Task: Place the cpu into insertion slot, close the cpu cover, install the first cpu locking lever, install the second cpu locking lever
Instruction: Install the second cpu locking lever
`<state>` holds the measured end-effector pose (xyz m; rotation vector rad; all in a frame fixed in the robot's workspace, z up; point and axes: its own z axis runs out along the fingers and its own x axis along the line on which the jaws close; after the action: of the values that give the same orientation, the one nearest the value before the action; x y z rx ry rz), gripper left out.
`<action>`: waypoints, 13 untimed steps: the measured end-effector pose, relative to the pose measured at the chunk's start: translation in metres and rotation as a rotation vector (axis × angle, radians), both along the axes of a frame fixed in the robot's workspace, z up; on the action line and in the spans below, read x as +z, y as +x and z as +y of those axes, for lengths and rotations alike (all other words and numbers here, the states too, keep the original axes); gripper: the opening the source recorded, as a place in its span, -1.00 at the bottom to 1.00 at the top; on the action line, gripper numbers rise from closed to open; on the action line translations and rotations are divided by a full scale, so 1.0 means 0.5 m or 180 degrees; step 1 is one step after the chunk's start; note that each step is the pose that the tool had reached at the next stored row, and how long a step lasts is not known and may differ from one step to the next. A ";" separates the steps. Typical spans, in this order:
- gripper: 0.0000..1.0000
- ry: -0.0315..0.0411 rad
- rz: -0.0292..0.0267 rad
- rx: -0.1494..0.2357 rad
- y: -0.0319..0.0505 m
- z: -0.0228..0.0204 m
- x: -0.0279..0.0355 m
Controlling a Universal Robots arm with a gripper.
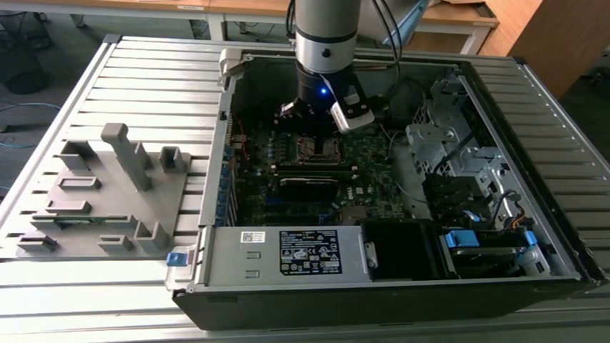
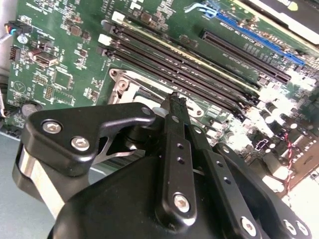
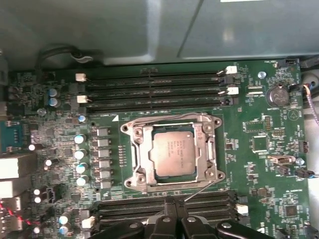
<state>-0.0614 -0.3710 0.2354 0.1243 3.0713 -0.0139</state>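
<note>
The cpu (image 3: 173,152) lies flat in the insertion slot (image 3: 130,182), its silvery top showing through the window of the cpu cover (image 3: 141,149), which is down over it. One thin wire lever (image 3: 164,118) runs along the socket's far edge. A second lever (image 3: 202,188) slants out from the socket's corner toward my fingertips. My gripper (image 3: 172,203) is shut with nothing between its fingers, just beside that lever's end and the socket. In the second wrist view the gripper (image 2: 174,99) hides most of the socket. In the exterior view the gripper (image 1: 315,127) hovers over the slot (image 1: 319,148).
Long black memory slots (image 3: 154,87) flank the socket on two sides, with a row of capacitors (image 3: 79,154) beside it. The open computer case has a power supply (image 1: 286,254) at the front and a drive cage (image 1: 458,157) on the exterior view's right. A grey fixture (image 1: 105,193) stands outside, on its left.
</note>
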 end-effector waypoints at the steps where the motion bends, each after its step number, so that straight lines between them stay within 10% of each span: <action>1: -0.79 0.0000 -0.0002 0.0000 -0.003 -0.0001 0.000; 9: -0.79 0.0000 -0.0011 0.0000 -0.014 -0.0002 0.000; 11: -0.79 0.0001 0.0037 0.0000 -0.014 -0.0003 -0.001; 13: -0.79 0.0000 0.0136 0.0000 -0.013 -0.0002 -0.001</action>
<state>-0.0680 -0.3711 0.2347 0.1258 3.1139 -0.0169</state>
